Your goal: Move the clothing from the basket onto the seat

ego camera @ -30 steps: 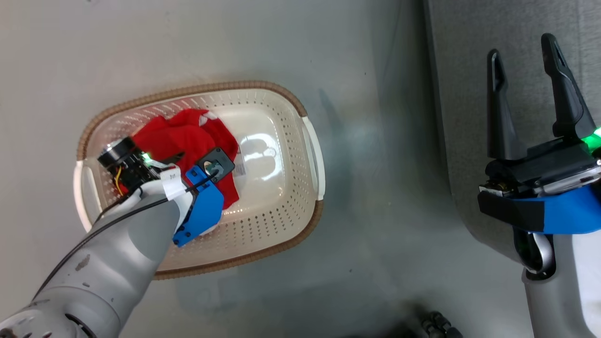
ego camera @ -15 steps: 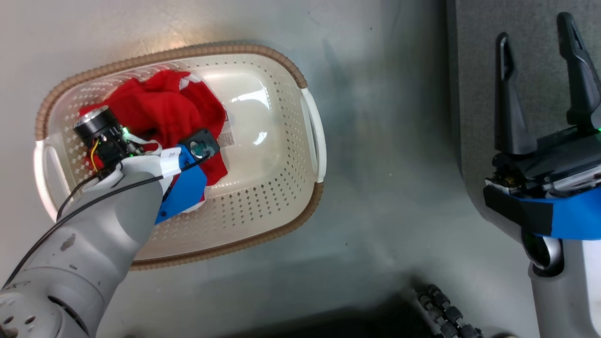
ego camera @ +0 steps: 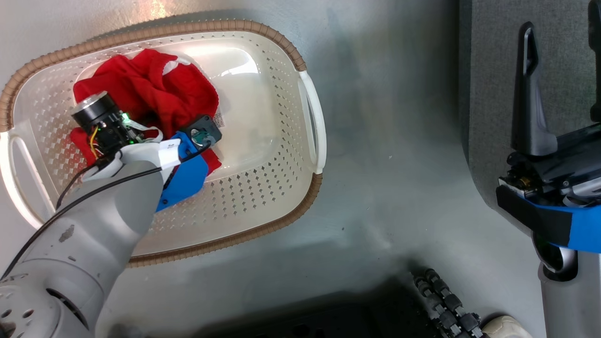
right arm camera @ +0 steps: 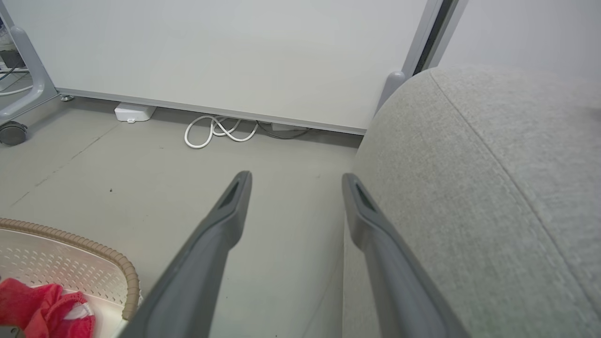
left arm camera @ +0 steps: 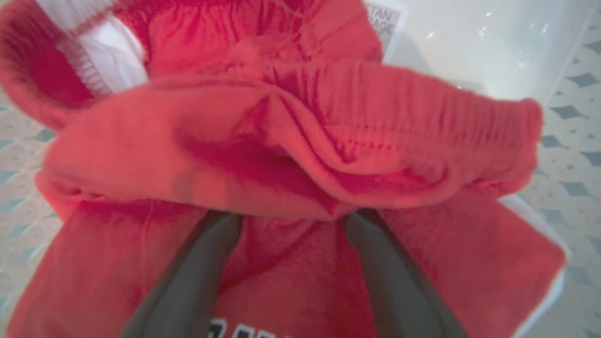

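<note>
- The grey floor (ego camera: pixel 375 141) runs under everything; in the right wrist view I see it in the gap between the right jaws.
- The seat (right arm camera: pixel 493 188), light grey fabric with a stitched seam, bulks just beside the right jaws on their right. In the head view the seat (ego camera: pixel 497 70) lies under and beyond their fingers (ego camera: pixel 528 94).
- A white wall panel (right arm camera: pixel 211 56) stands well ahead of the right jaws.
- The basket (ego camera: pixel 263 197) sits on the floor and surrounds the left jaws, which reach down inside it. From the right jaws it is well apart; its brown rim (right arm camera: pixel 70 244) shows low on their left.
- The clothing (ego camera: pixel 155 94) lies bunched in the basket's left half, right at the left jaws. In the left wrist view a thick red fold (left arm camera: pixel 300 141) drapes across both fingertips and hides them, and more red cloth with white lettering lies between and beneath the fingers (left arm camera: pixel 197 272).
- The left jaws are spread wide, with the cloth in the gap; I cannot tell whether the fingers press on it.
- The right jaws are spread and hold nothing, the fingers (right arm camera: pixel 220 220) apart over bare floor.
- A coiled white cable (right arm camera: pixel 218 131) lies ahead of the right jaws at the foot of the panel.
- A white label (left arm camera: pixel 385 23) shows just beyond the clothing, ahead and right of the left jaws.
</note>
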